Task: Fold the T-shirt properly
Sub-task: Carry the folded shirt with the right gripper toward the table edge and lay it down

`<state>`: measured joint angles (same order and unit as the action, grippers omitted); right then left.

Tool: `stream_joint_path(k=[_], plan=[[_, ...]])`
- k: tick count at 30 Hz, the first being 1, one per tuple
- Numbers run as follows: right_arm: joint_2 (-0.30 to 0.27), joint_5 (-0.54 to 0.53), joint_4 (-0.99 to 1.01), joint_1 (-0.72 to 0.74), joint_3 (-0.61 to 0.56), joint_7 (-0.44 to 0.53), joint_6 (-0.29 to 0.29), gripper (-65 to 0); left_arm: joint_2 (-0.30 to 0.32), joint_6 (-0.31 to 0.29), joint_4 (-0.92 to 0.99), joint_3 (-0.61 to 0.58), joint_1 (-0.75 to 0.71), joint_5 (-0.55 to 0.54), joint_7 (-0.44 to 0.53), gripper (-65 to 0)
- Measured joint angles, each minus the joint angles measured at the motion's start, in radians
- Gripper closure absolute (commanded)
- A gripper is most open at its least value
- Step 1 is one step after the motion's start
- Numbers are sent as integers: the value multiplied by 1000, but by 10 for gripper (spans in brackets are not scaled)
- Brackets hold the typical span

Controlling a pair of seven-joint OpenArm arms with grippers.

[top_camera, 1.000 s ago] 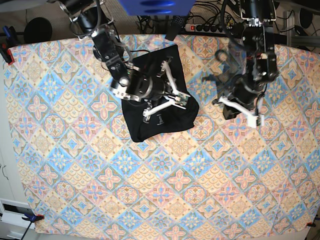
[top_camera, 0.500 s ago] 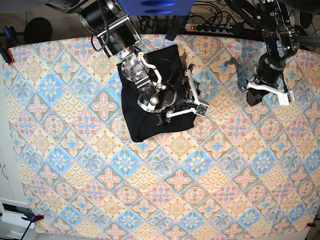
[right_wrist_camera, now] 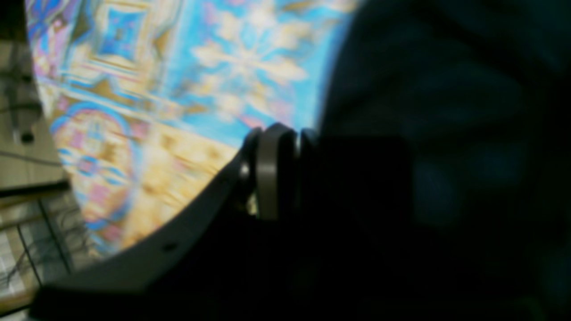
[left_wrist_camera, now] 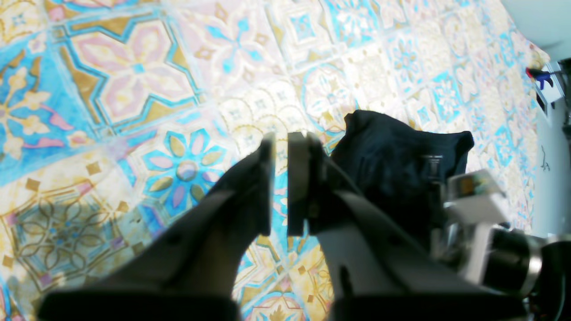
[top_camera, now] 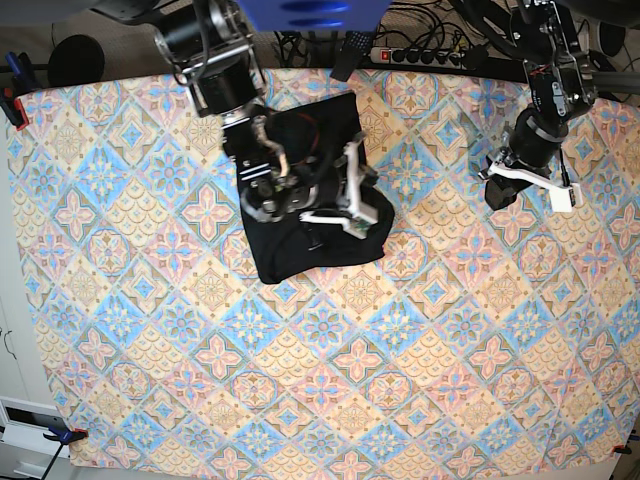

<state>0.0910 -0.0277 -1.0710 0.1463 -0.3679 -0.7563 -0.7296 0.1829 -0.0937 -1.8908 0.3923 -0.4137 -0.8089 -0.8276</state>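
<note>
Right tool (top_camera: 318, 236) hangs over the folded, compact black T-shirt (top_camera: 300, 262).

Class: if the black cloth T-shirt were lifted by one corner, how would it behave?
The black cloth T-shirt would probably droop and unfold, since it lies soft and rumpled. It looks light for its size. Pushed, it would likely bunch up on the patterned tablecloth rather than slide.

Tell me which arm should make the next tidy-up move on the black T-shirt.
Probably the right. Its end effector hangs directly over the folded T-shirt, jaws together. The left end effector is off to the side, above bare tablecloth.
</note>
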Motion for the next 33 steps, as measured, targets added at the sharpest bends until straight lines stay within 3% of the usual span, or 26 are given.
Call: stream_joint_path(k=[8,18,25,33], plan=[[-119,-33,-10,6,108,42,-9,-74,0,-1,0,-3,-2,-1,0,-33],[-269,-41,-15,14,113,108,-14,-74,0,-1,0,-5,-2,-1,0,-33],[-296,-36,-15,14,113,137,-11,-74,0,-1,0,-5,-2,-1,1,-33],[-327,70,-233,-19,114,-37,31,-74,0,-1,0,-5,-2,0,1,-33]])
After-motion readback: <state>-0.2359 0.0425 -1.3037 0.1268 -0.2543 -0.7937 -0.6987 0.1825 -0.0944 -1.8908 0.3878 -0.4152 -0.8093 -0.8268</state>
